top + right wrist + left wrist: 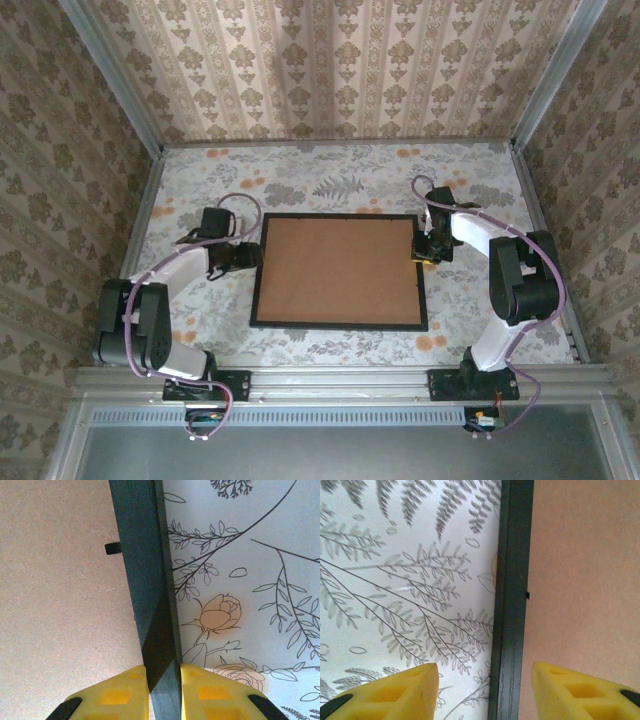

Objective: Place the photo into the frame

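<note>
The thin black frame [338,326] lies flat in the middle of the table, filled by the plain brown backing board [338,268]. The photo is hidden. My left gripper [255,257] is at the frame's left rail. In the left wrist view it [485,672] is open, its yellow fingers [415,685] wide apart astride the rail [512,580] without touching it. My right gripper [422,252] is at the frame's right rail. In the right wrist view it [164,672] is shut on that rail [142,555], with both pads [122,690] pressed against its sides.
A floral tablecloth [330,178] covers the table, which is walled by patterned panels on three sides. A metal rail [340,380] runs along the near edge by the arm bases. Small black tabs [112,547] sit on the board at the frame's inner edge.
</note>
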